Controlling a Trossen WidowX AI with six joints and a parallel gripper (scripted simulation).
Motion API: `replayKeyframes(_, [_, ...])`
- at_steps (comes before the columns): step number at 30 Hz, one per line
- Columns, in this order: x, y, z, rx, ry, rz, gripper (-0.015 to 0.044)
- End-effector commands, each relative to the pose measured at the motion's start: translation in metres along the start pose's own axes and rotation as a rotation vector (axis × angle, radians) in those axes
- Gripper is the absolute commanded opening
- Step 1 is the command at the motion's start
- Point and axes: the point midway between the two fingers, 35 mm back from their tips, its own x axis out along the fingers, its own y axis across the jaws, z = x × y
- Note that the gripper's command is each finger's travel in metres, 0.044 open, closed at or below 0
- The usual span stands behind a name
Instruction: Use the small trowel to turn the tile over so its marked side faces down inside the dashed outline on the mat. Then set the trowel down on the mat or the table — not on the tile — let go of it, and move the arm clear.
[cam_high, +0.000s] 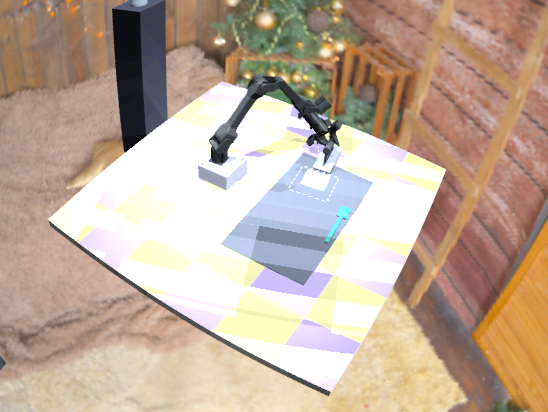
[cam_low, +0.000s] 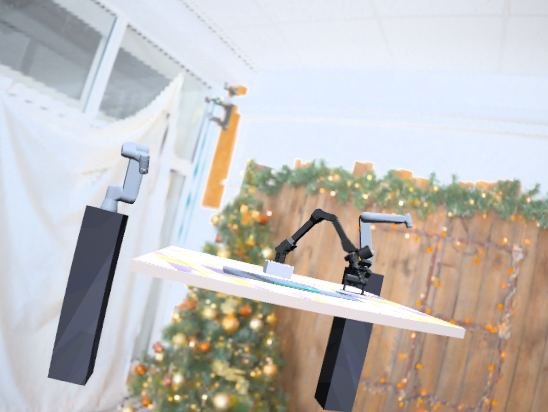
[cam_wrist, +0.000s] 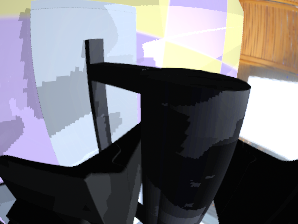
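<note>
Pinching the trowel (cam_high: 326, 163) (cam_low: 351, 291) (cam_wrist: 195, 140), the jaws stand near one edge of the mat (cam_high: 272, 210) (cam_low: 250, 275)

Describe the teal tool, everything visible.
The teal tool is one even colour, material unclear: a slim straight handle ending in a broader, squarish flat head. It lies flat on the blue-grey mat, near one long edge, outside the dashed outline, head end nearer the outline. Nothing but the mat visibly touches it.

We looked steeply down at the table (cam_high: 175, 215) (cam_low: 300, 303) (cam_wrist: 190, 20) from above, nearly edge-on from farther off, and close up from the wrist, the trowel's blade at eleven o'clock.
</note>
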Motion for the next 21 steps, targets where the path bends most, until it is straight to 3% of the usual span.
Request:
replayKeyframes(1, [-0.0135,-0.0196,0.0121,0.019,-0.008,-0.026,0.0])
replayKeyframes(21, [-0.0166,-0.0227,0.015,0.021,-0.007,-0.026,0.0])
